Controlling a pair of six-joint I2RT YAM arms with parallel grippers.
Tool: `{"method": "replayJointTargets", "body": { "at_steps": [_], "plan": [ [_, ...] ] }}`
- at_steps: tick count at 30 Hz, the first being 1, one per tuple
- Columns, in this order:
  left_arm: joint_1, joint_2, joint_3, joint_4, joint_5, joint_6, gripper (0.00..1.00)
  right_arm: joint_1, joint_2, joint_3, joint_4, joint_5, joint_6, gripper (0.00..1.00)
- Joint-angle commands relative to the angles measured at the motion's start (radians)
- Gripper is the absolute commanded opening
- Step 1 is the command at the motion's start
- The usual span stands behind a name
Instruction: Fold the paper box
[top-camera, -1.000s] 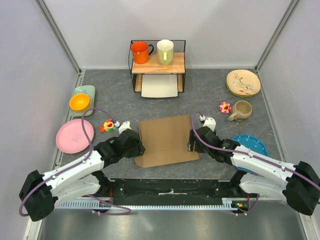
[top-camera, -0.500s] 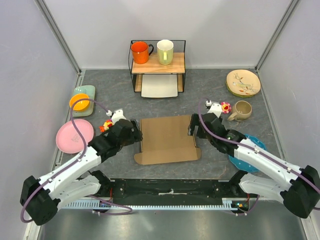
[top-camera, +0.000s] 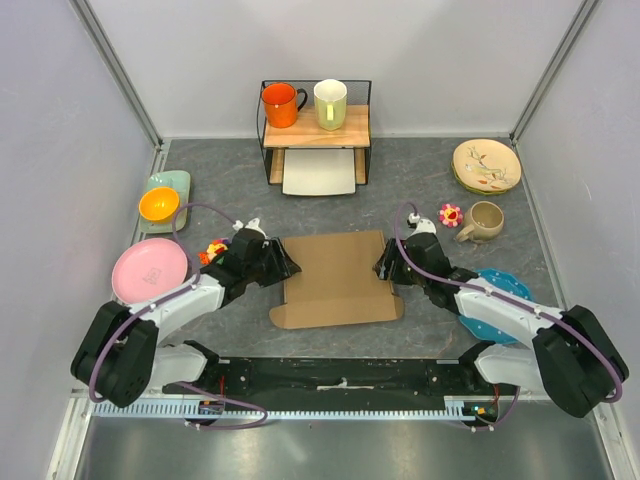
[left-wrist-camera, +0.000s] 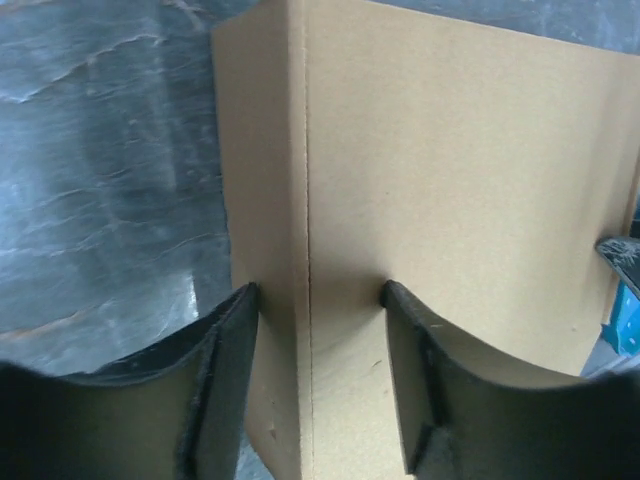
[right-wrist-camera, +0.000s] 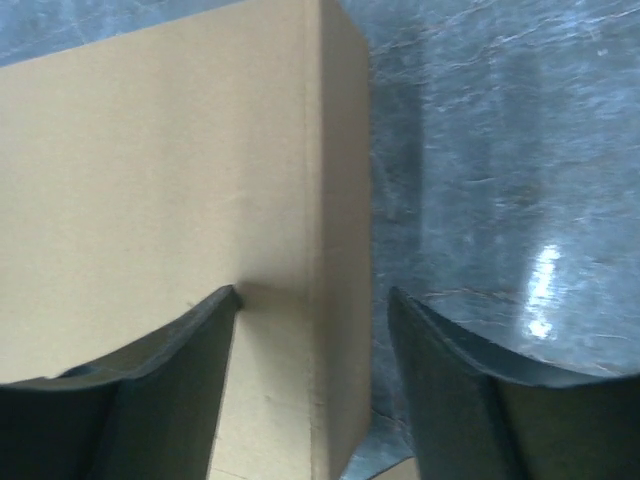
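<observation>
1. Cardboard of the paper box (top-camera: 338, 275) lies flat in the middle of the worktop (top-camera: 420, 180), between the two arms. It is a broad brown panel with a narrow flap along its near edge.
2. The left gripper (left-wrist-camera: 315, 295) is at the box's left edge and spread wide. Its fingers (left-wrist-camera: 225, 350) straddle the crease there, one against the narrow side strip and the other on the broad panel.
3. The right gripper (right-wrist-camera: 310, 295) is at the box's right edge, also spread. One finger is on the broad panel and the other is past the side strip, over the grey worktop.
4. A wire shelf (top-camera: 316, 127) at the far side holds an orange mug (top-camera: 280, 104) and a cream mug (top-camera: 330, 103) side by side on its wooden board. A white tray (top-camera: 320, 172) lies beneath the board. What the mugs hold cannot be told.
5. At the left, an orange bowl (top-camera: 159, 204) sits in a pale green dish (top-camera: 178, 182). A pink plate (top-camera: 150, 271) lies nearer, beside the left arm.
6. At the right are a patterned plate (top-camera: 486, 165), a beige mug (top-camera: 484, 220) with a flower toy (top-camera: 450, 214) just beside it, and a blue plate (top-camera: 500, 290) partly under the right arm.
</observation>
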Motion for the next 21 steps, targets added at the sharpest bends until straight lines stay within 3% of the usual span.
{"method": "replayJointTargets", "body": {
  "at_steps": [1, 6, 10, 14, 17, 21],
  "plan": [
    [-0.004, 0.094, -0.049, 0.026, 0.07, 0.008, 0.51, 0.002, 0.03, -0.086, 0.066, -0.058, 0.002, 0.64],
    [-0.004, 0.075, -0.123, 0.109, 0.041, -0.003, 0.27, 0.003, -0.013, -0.17, 0.094, -0.056, 0.033, 0.48],
    [-0.004, 0.068, -0.124, 0.136, 0.022, 0.005, 0.24, 0.003, -0.031, -0.248, 0.158, -0.082, 0.085, 0.47],
    [-0.003, 0.04, -0.08, 0.092, -0.001, 0.016, 0.45, 0.003, -0.04, -0.21, 0.1, -0.047, 0.096, 0.71],
    [0.006, -0.026, -0.052, 0.029, -0.024, 0.014, 0.59, 0.003, -0.106, -0.15, 0.028, 0.0, 0.096, 0.83],
    [0.02, -0.069, -0.028, -0.026, -0.012, 0.009, 0.72, 0.003, -0.119, -0.093, -0.031, -0.018, 0.091, 0.89]
  ]
}}
